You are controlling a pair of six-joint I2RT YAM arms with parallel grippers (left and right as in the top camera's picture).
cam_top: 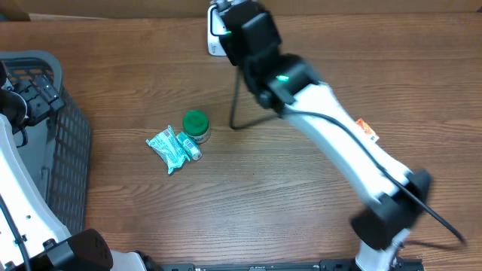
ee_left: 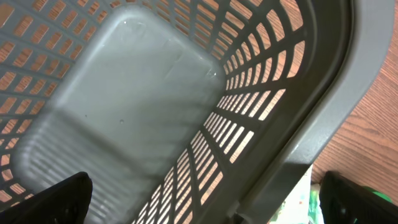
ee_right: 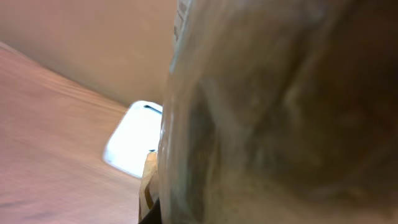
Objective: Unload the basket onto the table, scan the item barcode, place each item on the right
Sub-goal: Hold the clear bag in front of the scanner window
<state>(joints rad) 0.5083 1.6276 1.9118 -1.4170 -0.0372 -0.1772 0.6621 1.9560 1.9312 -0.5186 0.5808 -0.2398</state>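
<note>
Scan looks about halfway: right gripper [cam_top: 224, 16] is clamped on 1 blurry clear packet [ee_right: 280, 112], just beside the white scanner [cam_top: 213, 41]. Left gripper [ee_left: 208, 202] hangs wide apart over the basket [ee_left: 323, 93], far from the scanner.

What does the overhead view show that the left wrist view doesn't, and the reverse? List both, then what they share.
Only overhead: the right arm stretched toward the white scanner at the table's far edge. Only left wrist: the bare floor of the grey basket, with the left hand wide open above it. Both: the basket and the wooden table. The green-lidded jar and teal packets, clear overhead, are at most a greenish sliver in the wrist view.
</note>
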